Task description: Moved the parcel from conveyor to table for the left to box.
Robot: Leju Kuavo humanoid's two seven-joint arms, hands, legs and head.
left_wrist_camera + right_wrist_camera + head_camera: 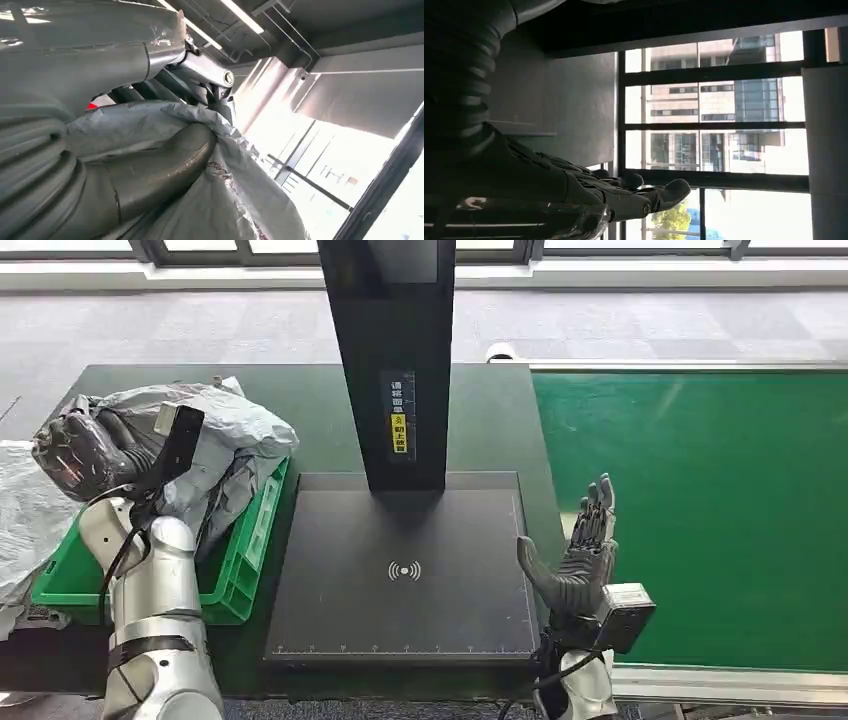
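A crumpled grey plastic parcel (220, 435) hangs over the green crate (250, 550) at the table's left. My left hand (85, 450) grips the parcel from its left side, with the wrist camera raised beside it. Up close, the thumb (150, 170) presses into the grey wrap (235, 200) and the fingers (165, 87) curl over it. My right hand (580, 550) stands open, palm upright with fingers pointing away, at the edge between the black scanner plate and the green conveyor (700, 510). Its fingers (624, 192) are stretched out with nothing in them.
A black scanner plate (400, 580) with a tall black post (395, 360) fills the table's middle. Pale wrapped goods (25, 510) lie at the far left beside the crate. Grey carpet and windows run along the back.
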